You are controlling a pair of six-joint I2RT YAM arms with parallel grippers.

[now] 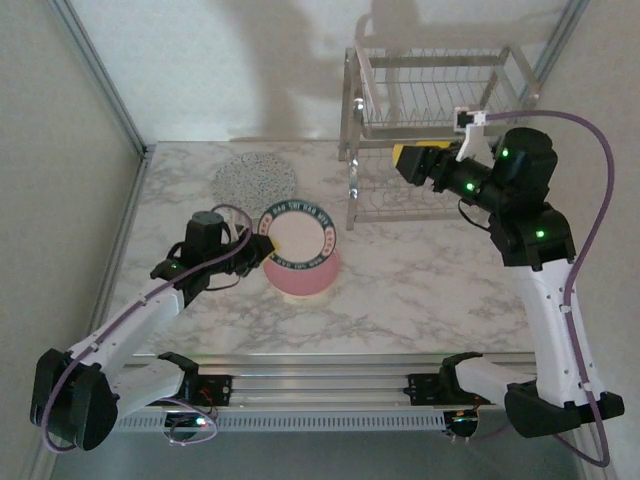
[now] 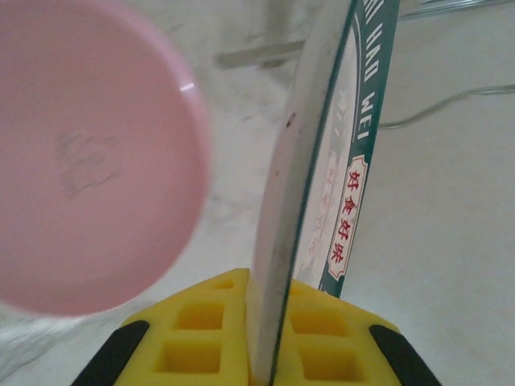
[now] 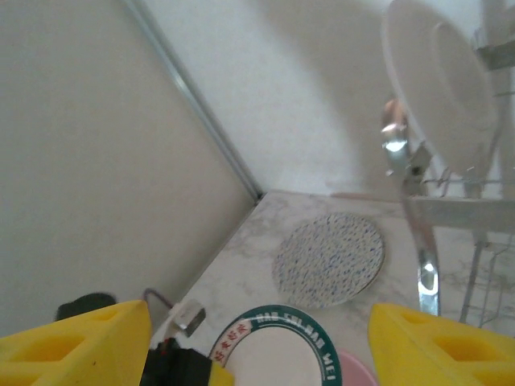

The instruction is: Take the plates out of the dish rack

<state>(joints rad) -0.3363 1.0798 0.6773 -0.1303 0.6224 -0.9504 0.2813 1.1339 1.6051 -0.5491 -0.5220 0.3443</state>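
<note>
Rack back right, three plates out

Chrome dish rack [image 1: 432, 126] stands far right on the table [image 1: 430, 290]. Teal-rimmed plate [image 1: 298, 238] is over the pink plate [image 1: 300, 278], left gripper [image 1: 262, 243] pinching its rim. Grey-speckled plate [image 1: 255, 178] lies flat beyond. Right gripper [image 1: 410, 160], spread, hangs beside the rack.
</note>
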